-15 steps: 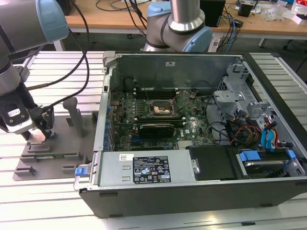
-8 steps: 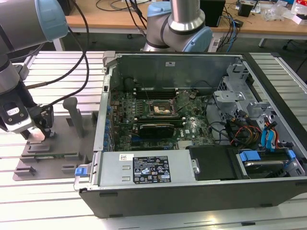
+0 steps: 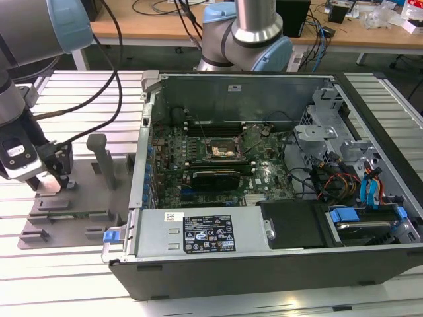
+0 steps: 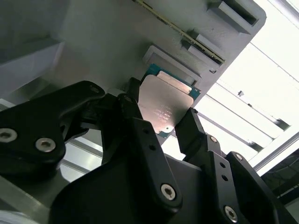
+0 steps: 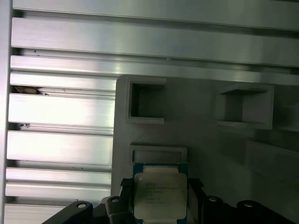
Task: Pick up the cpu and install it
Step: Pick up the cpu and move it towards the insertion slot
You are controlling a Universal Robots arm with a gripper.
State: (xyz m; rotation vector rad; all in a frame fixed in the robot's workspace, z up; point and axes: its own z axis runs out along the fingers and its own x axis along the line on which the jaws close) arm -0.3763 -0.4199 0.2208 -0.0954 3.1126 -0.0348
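The cpu [image 4: 163, 100] is a small square chip with a pale silver top and a green edge. It sits between my gripper's [image 4: 161, 116] two black fingers [image 4: 135, 116], whose pads press on its opposite sides, just by a shallow recess of the grey holder plate [image 5: 196, 121]. The first wrist view shows the cpu [image 5: 160, 193] with the gripper [image 5: 160, 186] shut on it. In the exterior view the gripper [image 3: 53, 175] hangs low over the holder plate [image 3: 66, 211] at the exterior view's left, well away from the dark motherboard socket [image 3: 223, 150].
The open computer case [image 3: 264, 244] lies on the slatted aluminium table [image 3: 59, 277] at the exterior view's right, full of cables and drive bays. A grey upright post [image 3: 99, 155] stands on the holder plate between gripper and case. A robot base [image 3: 248, 36] stands behind the case.
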